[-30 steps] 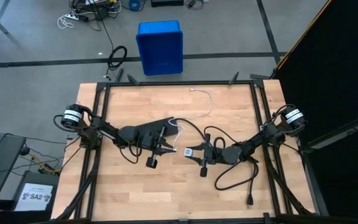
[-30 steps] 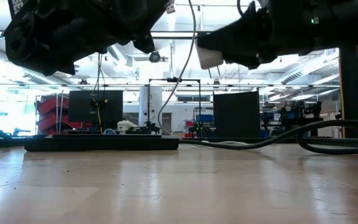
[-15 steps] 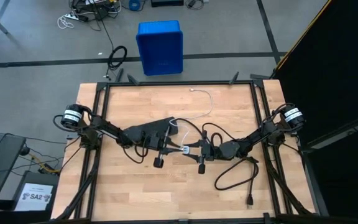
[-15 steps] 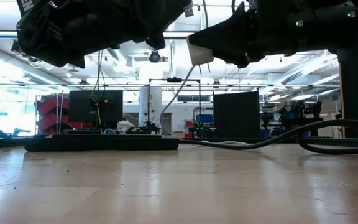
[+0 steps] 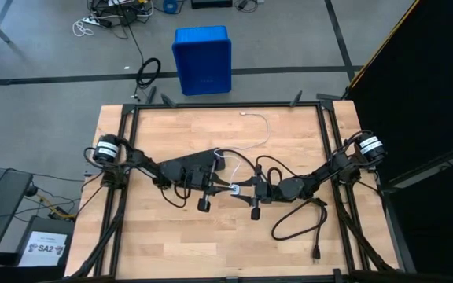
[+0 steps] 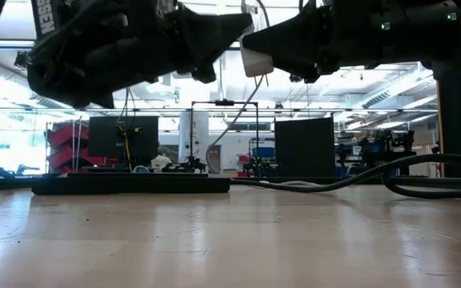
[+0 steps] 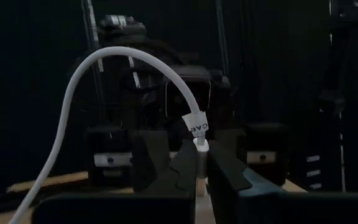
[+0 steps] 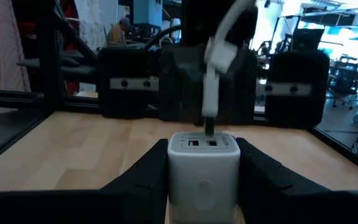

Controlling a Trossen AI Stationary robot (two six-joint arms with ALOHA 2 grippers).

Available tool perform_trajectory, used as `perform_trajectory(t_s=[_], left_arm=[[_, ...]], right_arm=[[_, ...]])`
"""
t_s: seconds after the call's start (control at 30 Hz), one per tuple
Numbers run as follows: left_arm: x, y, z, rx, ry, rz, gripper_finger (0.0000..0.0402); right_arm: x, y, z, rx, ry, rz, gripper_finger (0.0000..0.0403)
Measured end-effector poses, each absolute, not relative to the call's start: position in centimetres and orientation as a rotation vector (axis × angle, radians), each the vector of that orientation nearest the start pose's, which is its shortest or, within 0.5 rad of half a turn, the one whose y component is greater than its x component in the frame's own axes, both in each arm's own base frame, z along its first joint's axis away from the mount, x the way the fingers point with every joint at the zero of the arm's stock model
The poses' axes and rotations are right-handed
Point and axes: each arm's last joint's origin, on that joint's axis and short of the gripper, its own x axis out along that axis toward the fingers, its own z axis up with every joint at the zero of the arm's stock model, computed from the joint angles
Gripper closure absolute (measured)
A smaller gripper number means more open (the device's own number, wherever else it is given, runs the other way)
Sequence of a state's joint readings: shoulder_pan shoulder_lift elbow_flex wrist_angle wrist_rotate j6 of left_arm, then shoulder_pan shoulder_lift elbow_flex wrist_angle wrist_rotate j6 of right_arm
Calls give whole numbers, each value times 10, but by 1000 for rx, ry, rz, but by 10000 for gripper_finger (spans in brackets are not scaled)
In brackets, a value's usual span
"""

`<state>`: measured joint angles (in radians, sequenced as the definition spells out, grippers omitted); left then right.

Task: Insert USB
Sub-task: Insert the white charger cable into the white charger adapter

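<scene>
The USB is a thin white cable (image 5: pixel 259 130) whose far end lies on the table at the back. From there it loops to a plug (image 7: pixel 199 149) that carries a small label (image 7: pixel 196 124). My left gripper (image 5: pixel 225 187) is shut on that plug above the table's middle. Facing it, my right gripper (image 5: pixel 241 189) is shut on a white charger block (image 8: pixel 202 163) with two ports (image 8: pixel 194 143) on its front. The plug's tip (image 8: pixel 209 127) stands right at that front, close to the ports. I cannot tell whether it has entered one. My left gripper pinches the plug's body (image 7: pixel 199 163) between its two fingers (image 7: pixel 225 168), coming about level from the table's left. The plug is clear of the table, and the cable arcs back slack from it. My right gripper pinches the block's two sides (image 8: pixel 174 167) between its fingers (image 8: pixel 260 168), level from the table's right. The block hangs clear of the table with its ported front toward the plug.
A thick black cord (image 5: pixel 297 224) lies in loops on the table's near right, ending in a plug (image 5: pixel 317 253). More black cord (image 5: pixel 270 167) curls behind my right gripper. Dark frame rails run along the table's sides. A blue bin (image 5: pixel 202 59) stands on the floor beyond the far edge.
My left gripper has gone toward the table's right and slightly down with the plug, closing on the white block. The plug's tip now stands at the block's front. Both grippers have kept their holds.
</scene>
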<state>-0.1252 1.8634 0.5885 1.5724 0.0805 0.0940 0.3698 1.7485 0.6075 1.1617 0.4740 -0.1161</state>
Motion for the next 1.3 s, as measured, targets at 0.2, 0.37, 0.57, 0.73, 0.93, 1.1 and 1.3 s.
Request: perform_trajectory(t_s=[0.2, 0.37, 0.57, 0.73, 0.93, 1.1, 1.3], left_arm=[[321, -41, 164, 66, -292, -196, 402], [322, -41, 164, 67, -292, -199, 402], [323, -41, 162, 72, -264, -199, 402], [323, -41, 162, 73, -255, -199, 402], [324, -41, 160, 79, -230, -197, 402], [325, -41, 157, 93, -206, -193, 402], [326, -41, 153, 130, -162, -194, 402]], right_arm=[[300, 102, 167, -107, -12, -106, 290], [300, 102, 168, -103, -17, -108, 290], [300, 102, 168, -99, -18, -111, 290], [300, 101, 169, -92, -30, -121, 290], [301, 97, 170, -75, -48, -134, 290], [301, 95, 170, -75, -49, -140, 290], [301, 95, 170, -83, -50, -141, 290]])
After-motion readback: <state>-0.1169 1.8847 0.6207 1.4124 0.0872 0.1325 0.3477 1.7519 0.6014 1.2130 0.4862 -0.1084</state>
